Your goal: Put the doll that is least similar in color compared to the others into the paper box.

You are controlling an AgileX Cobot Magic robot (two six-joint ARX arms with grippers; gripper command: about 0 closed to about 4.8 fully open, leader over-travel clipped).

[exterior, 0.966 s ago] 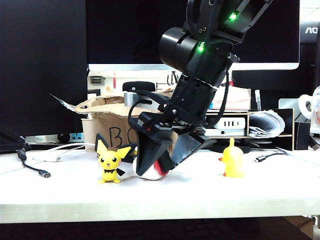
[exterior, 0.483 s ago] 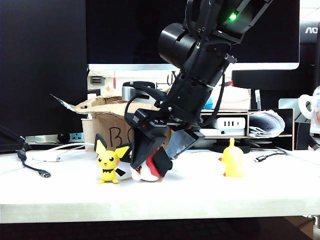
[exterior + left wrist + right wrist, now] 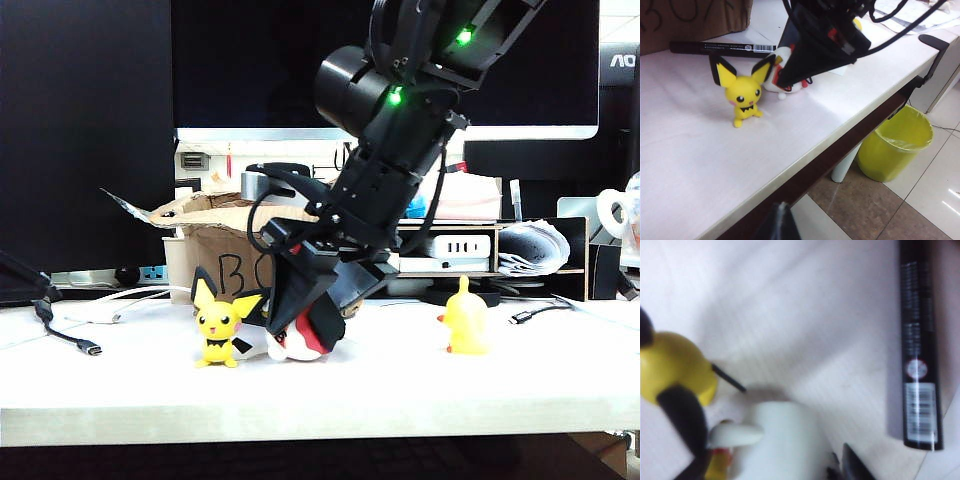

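The doll [image 3: 288,349], white with red markings, lies on the white table between the black fingers of my right gripper [image 3: 302,338], which reaches down steeply and is closing on it. The left wrist view shows the doll [image 3: 773,84] half hidden behind those fingers [image 3: 810,55]. In the right wrist view its white body [image 3: 782,440] fills the near edge beside one dark fingertip [image 3: 855,467]. The paper box [image 3: 215,250] stands right behind. Of my left gripper [image 3: 779,222] only a dark sliver shows, off the table's front edge.
A yellow doll with black-tipped ears [image 3: 220,325] stands touching-close on the left of the doll. A plain yellow doll [image 3: 465,318] stands to the right. A black marker [image 3: 720,47] lies before the box. A cable [image 3: 70,338] lies at the left; a yellow bin [image 3: 897,147] is on the floor.
The right gripper's fingers have come partly together from wide open around the doll, and the wrist has tipped slightly. The yellow dolls have not moved.
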